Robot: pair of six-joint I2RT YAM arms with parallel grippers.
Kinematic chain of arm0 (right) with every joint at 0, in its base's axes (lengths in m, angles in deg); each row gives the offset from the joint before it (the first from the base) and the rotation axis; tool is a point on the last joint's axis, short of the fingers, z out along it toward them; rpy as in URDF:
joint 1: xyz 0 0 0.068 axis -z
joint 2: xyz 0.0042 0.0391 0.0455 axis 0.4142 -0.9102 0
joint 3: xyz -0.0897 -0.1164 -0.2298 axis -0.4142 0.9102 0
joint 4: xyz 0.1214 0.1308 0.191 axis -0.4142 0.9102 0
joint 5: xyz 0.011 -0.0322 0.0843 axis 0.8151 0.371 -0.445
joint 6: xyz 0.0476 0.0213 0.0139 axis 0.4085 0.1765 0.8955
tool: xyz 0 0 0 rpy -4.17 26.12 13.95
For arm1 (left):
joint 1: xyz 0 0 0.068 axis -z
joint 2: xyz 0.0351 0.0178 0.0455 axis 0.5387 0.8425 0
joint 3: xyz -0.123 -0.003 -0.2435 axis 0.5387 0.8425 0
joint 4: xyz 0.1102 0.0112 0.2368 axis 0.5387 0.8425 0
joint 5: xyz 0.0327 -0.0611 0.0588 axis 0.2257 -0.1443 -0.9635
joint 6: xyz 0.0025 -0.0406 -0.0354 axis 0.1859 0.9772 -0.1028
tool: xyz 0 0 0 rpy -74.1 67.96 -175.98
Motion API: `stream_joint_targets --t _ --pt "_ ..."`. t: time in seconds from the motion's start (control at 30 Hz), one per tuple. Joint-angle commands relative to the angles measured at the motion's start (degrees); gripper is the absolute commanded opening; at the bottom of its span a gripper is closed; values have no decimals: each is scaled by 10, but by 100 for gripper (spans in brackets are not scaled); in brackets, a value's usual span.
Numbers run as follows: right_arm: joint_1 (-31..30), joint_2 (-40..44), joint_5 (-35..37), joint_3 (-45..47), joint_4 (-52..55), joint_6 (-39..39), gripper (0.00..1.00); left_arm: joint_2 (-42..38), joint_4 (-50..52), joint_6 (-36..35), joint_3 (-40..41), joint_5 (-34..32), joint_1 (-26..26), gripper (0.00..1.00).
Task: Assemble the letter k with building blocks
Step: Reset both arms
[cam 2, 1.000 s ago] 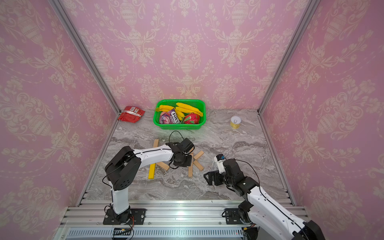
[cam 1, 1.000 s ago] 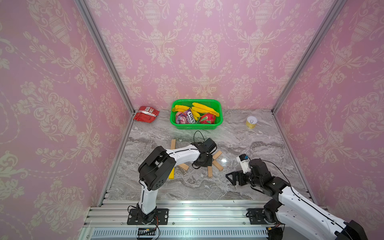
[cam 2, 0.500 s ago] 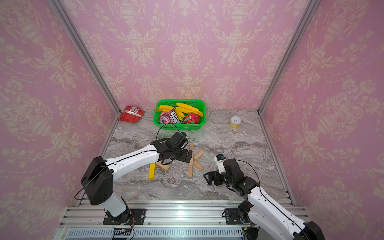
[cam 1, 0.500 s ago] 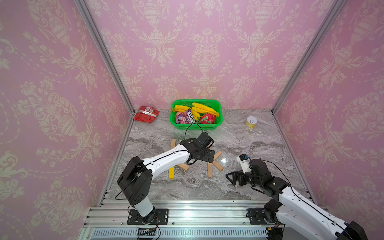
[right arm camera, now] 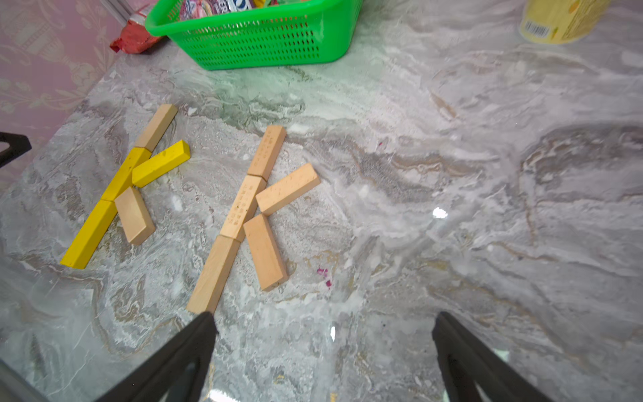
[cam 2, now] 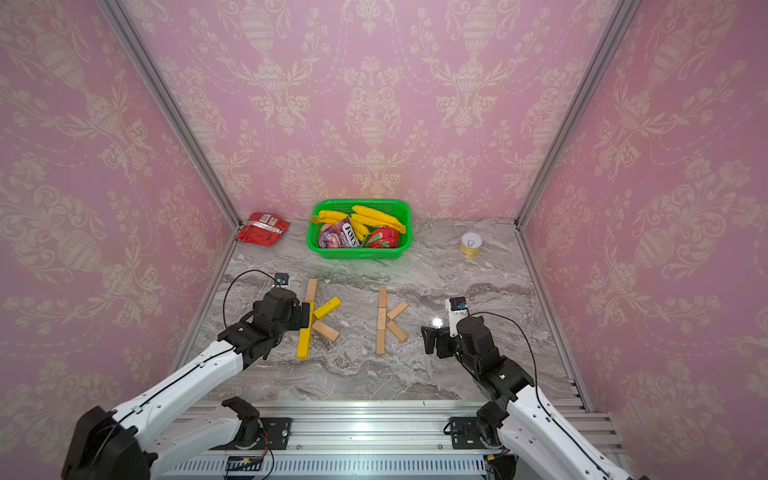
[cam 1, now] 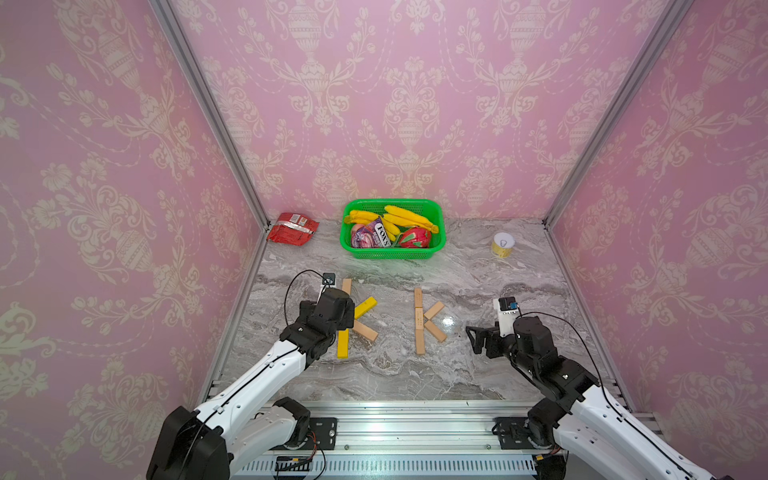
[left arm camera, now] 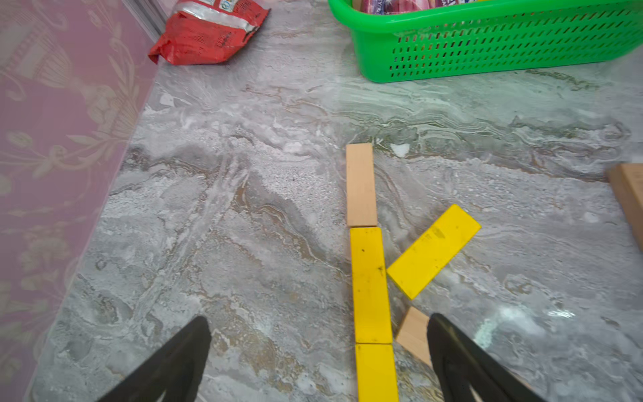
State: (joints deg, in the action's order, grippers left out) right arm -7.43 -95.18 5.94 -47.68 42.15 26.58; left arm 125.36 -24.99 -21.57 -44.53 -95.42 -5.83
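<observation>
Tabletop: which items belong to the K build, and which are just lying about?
Part of the job:
- yellow-and-wood K
- all-wood K

Just lying about:
- green basket, holding bananas and a candy bag
- red packet
- yellow can

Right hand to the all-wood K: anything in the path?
Nothing visible. Only bare marble tabletop lies between the open right hand and the all-wood K. The green basket and yellow can stand farther back, off that line.
</observation>
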Motion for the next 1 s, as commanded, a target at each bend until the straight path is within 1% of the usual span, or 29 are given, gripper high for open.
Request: stream_joint_targets --t 0.0,0.07,0.13,0.2,0.27,0.33,0.4,0.43,0.47,0.53,0.57,0.6,0.63,0.7,0.77,0.83,0.87,0.9,0.93,0.97 --pt "2 6 134 2 -68 -112 100 -10 -116 -90 43 -72 -18 99" --pt "4 -1 204 7 -91 -153 100 -2 -156 -104 62 -57 -49 99" --pt "18 -13 261 21 -129 -182 100 13 -209 -111 77 -23 -85 99" --pt "44 -17 272 44 -179 -188 100 32 -265 -119 88 20 -115 99" --pt "70 -19 269 84 -250 -184 100 66 -322 -125 98 53 -141 99" --pt "99 -18 248 129 -322 -190 100 113 -385 -134 108 75 -167 99" --pt "123 -16 234 164 -373 -189 100 155 -449 -120 118 109 -189 99" --pt "136 -15 217 180 -397 -187 100 177 -476 -108 120 129 -196 99" --pt "148 -17 199 190 -409 -184 100 194 -492 -112 115 138 -197 99" --pt "174 -33 177 201 -437 -172 100 228 -483 -116 84 139 -199 99" --pt "183 -46 169 205 -456 -171 100 240 -449 -118 61 138 -202 99" --pt "191 -63 158 204 -471 -171 100 256 -441 -128 48 139 -202 99" --pt "201 -85 141 205 -501 -175 100 264 -424 -136 35 144 -202 99" --pt "218 -148 116 196 -557 -179 100 267 -430 -145 36 136 -202 99" --pt "228 -221 96 159 -567 -185 100 257 -472 -152 60 118 -203 99" --pt "231 -301 63 117 -587 -206 100 249 -527 -165 88 115 -206 99" --pt "232 -332 48 103 -601 -214 100 252 -553 -170 102 122 -207 99" --pt "233 -364 26 89 -620 -220 100 265 -610 -172 122 126 -212 99" --pt "235 -393 8 76 -637 -223 100 276 -641 -168 131 135 -219 99" --pt "236 -415 -11 67 -648 -234 100 280 -642 -162 131 142 -227 99"
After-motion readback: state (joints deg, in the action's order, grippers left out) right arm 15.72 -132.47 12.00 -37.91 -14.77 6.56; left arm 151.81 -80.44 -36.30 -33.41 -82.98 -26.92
